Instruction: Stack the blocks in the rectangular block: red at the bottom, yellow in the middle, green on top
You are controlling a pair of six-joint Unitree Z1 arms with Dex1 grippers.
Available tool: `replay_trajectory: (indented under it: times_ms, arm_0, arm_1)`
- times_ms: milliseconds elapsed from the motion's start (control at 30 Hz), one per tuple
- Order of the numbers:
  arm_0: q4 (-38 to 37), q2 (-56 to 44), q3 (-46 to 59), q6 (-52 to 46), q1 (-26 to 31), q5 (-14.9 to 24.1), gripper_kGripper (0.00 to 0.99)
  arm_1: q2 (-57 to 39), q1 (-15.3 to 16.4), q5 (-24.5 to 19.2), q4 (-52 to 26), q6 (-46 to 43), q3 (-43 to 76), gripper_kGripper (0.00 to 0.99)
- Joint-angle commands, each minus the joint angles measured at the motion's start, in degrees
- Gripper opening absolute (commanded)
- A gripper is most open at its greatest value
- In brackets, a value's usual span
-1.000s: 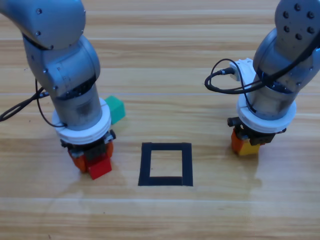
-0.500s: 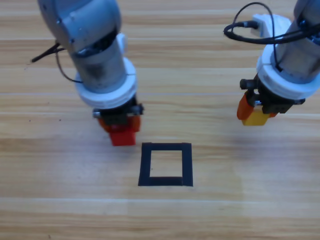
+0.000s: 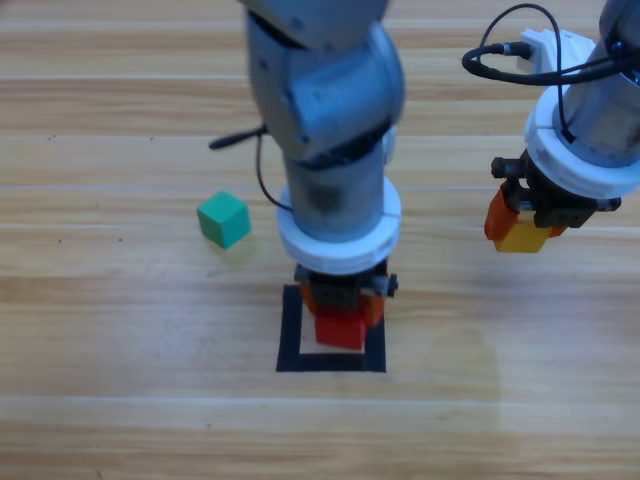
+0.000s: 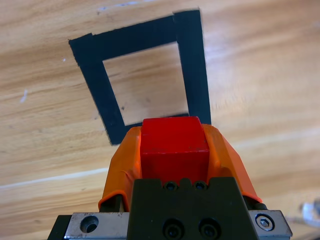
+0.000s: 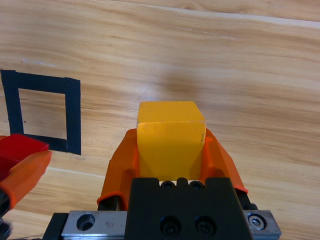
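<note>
The red cube (image 3: 340, 328) hangs in my left gripper (image 3: 341, 318), which is shut on it right over the black tape outline (image 3: 290, 330). From the left wrist the red cube (image 4: 173, 142) sits between the orange jaws, above the near edge of the tape outline (image 4: 192, 60). Off to the right, my right gripper (image 3: 522, 228) holds the yellow cube (image 3: 522, 238) clear of the table. The right wrist view shows the yellow cube (image 5: 171, 133) clamped, with the tape outline (image 5: 72, 115) at far left. The green cube (image 3: 223, 219) lies on the table left of the left arm.
The left arm's grey body (image 3: 325, 110) fills the middle of the high view and hides the outline's top edge. A black cable (image 3: 500, 55) loops off the right arm. Bare wood lies along the table's front.
My left gripper has carried the red cube right and forward, from left of the outline to over it. The green cube has come into view. The right gripper has barely moved.
</note>
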Motion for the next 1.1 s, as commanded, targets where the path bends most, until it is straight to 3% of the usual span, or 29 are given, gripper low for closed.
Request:
replay_trajectory:
  times_ms: [33,433,733,900,1100]
  arm_0:
    - [2.55,6.27,-3.70,-9.47,-0.79,2.74,0.106]
    - [2.37,6.45,-5.11,-14.83,-0.35,5.99,0.106]
    - [0.88,5.83,-1.95,-13.51,0.26,5.82,0.106]
    - [-6.42,1.53,7.55,-12.55,1.23,4.67,0.106]
    - [-6.42,1.62,7.28,-11.93,1.40,4.67,0.106]
  arm_1:
    - [-0.82,-1.61,0.57,-0.68,0.05,1.85,0.000]
    - [-0.56,-1.61,0.49,-0.95,0.05,1.67,0.000]
    - [-0.30,-1.61,0.40,-1.21,0.05,1.85,0.000]
    - [-0.21,-1.61,0.40,-1.39,0.05,1.85,0.000]
    - [-0.12,-1.61,0.22,-1.39,0.05,1.85,0.000]
